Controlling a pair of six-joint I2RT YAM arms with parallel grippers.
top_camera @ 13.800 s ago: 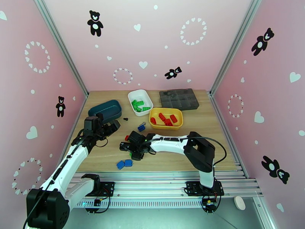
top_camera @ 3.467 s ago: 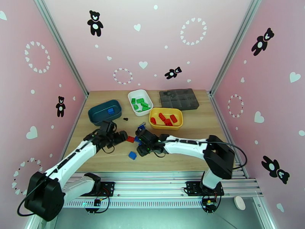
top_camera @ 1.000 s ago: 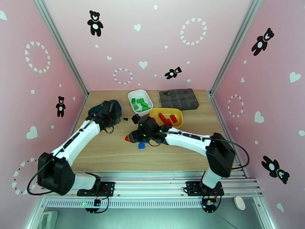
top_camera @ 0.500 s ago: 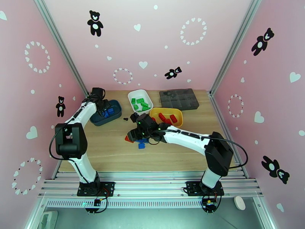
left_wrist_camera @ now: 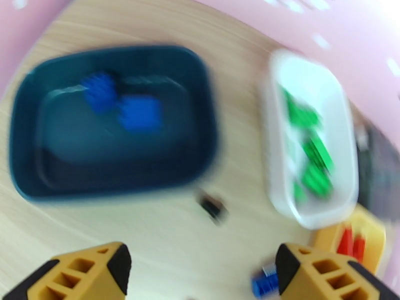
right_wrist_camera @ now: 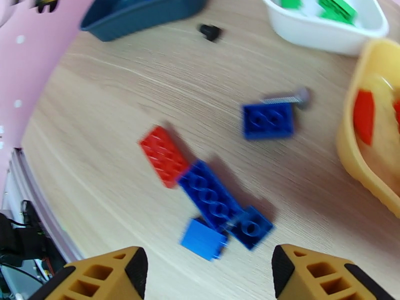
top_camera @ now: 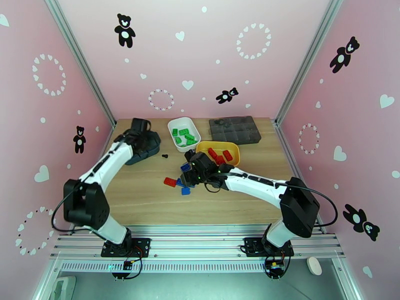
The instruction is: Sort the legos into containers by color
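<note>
My left gripper (top_camera: 145,140) hangs open over the dark teal tray (top_camera: 134,159). In the left wrist view the teal tray (left_wrist_camera: 200,96) holds two blue legos (left_wrist_camera: 141,113), and nothing sits between my yellow fingers (left_wrist_camera: 90,273). My right gripper (top_camera: 188,176) is open and empty above a cluster on the table. That cluster is a red lego (right_wrist_camera: 164,156), a long blue lego (right_wrist_camera: 210,193) and two small blue ones (right_wrist_camera: 202,239). Another blue lego (right_wrist_camera: 268,120) lies nearer the yellow tray (right_wrist_camera: 350,146). The white tray (top_camera: 172,124) holds green legos (top_camera: 184,136); the yellow tray (top_camera: 236,163) holds red ones (top_camera: 220,156).
A dark grey organizer box (top_camera: 235,129) stands at the back right. A black screw (right_wrist_camera: 210,31) lies between the teal and white trays, and a silver screw (right_wrist_camera: 285,98) touches the lone blue lego. Pink walls close in the table on three sides.
My left gripper opened over the teal tray, where a second blue lego now lies. My right gripper shifted right, uncovering the red lego on the table.
</note>
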